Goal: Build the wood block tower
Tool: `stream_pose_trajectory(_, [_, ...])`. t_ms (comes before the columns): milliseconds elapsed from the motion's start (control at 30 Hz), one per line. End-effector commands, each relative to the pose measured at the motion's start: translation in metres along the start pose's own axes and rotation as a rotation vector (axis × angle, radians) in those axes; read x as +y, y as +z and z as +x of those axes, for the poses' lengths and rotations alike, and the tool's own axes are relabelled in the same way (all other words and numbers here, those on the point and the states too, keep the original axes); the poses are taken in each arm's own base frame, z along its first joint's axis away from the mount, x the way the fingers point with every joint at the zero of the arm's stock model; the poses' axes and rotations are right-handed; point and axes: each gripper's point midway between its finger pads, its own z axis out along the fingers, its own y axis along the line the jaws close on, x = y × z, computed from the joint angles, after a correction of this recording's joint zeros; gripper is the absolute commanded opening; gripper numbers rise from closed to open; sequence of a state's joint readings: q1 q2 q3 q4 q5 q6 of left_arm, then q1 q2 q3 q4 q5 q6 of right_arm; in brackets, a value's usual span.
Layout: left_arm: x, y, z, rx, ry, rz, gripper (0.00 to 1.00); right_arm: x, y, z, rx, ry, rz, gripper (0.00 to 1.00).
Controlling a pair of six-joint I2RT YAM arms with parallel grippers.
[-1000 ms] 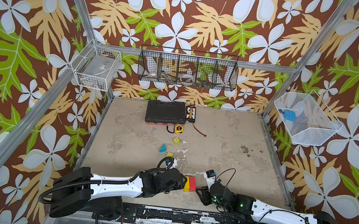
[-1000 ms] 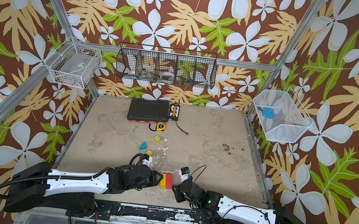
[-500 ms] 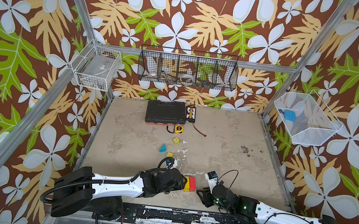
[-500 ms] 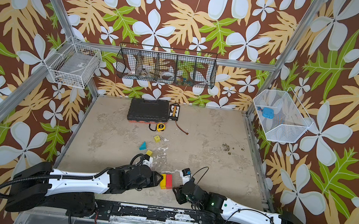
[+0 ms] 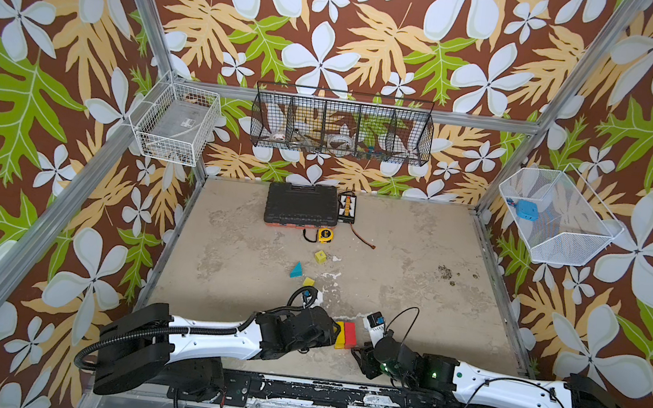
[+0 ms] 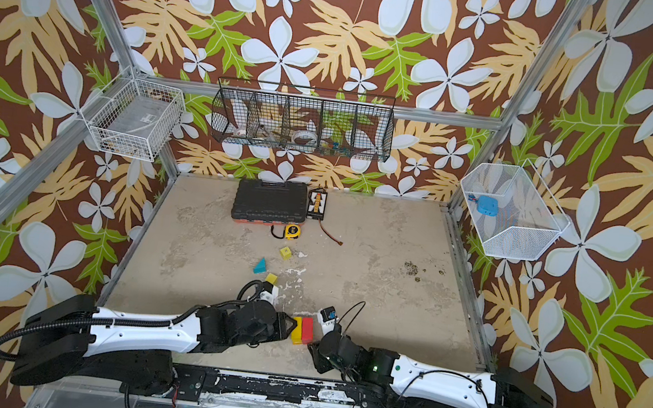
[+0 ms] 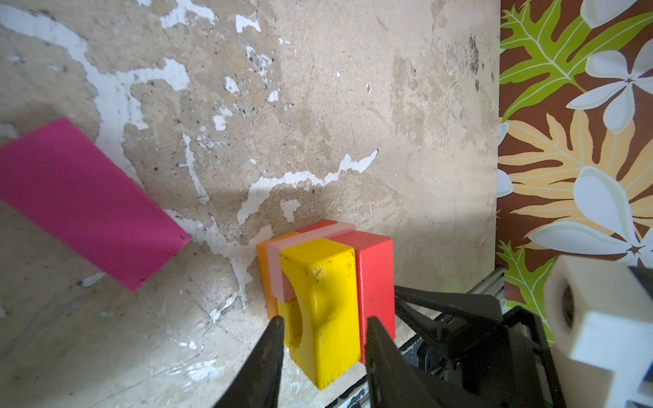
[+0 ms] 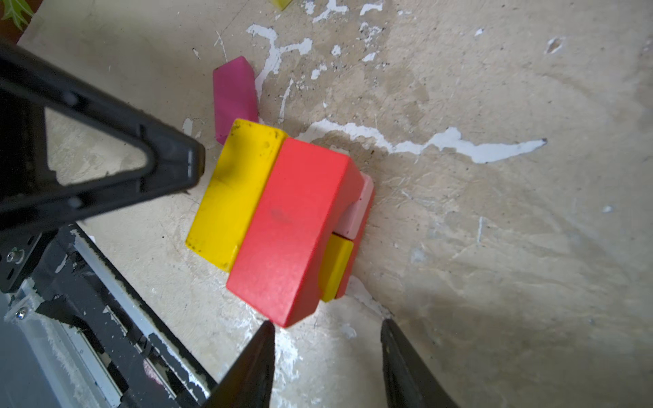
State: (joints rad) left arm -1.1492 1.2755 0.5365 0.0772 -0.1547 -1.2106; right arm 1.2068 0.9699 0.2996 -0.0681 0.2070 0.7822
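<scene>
The tower (image 5: 344, 335) (image 6: 302, 330) stands near the front edge. A yellow arch (image 7: 325, 282) (image 8: 233, 197) and a red arch (image 7: 376, 275) (image 8: 293, 226) lie side by side on top of pink (image 7: 282, 261), orange (image 7: 265, 268) and yellow pieces. My left gripper (image 7: 325, 323) (image 5: 333, 333) is part open at the yellow arch. My right gripper (image 8: 327, 326) (image 5: 360, 353) is open just off the red arch's corner, holding nothing. A magenta brick (image 7: 81, 201) (image 8: 235, 95) lies loose behind the tower. Farther back lie a teal wedge (image 5: 296, 270) and two yellow blocks (image 5: 320, 256) (image 5: 308, 281).
A yellow tape measure (image 5: 325, 235), a black case (image 5: 301, 206) and a small charger board (image 5: 346, 207) sit at the back. The metal front rail (image 5: 316, 392) runs just below both grippers. Wire baskets (image 5: 342, 127) hang on the walls.
The right gripper's jaws have widened and it has moved slightly closer to the red arch. The left gripper and the tower have stayed put.
</scene>
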Motion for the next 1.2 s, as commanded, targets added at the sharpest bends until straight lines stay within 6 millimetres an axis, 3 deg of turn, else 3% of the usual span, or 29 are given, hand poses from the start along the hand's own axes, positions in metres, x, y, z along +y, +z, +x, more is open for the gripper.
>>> stream_pose_trajectory(0, [-0.005,0.001,-0.001,-0.002,-0.001,0.020,0.40,-0.005,0.000,-0.006,-0.023,-0.005,0.040,0.49])
stream_pose_trajectory(1167, [-0.020,0.007,0.006,0.043,-0.009,0.078,0.40,-0.003,-0.007,-0.012,-0.051,0.004,0.024,0.50])
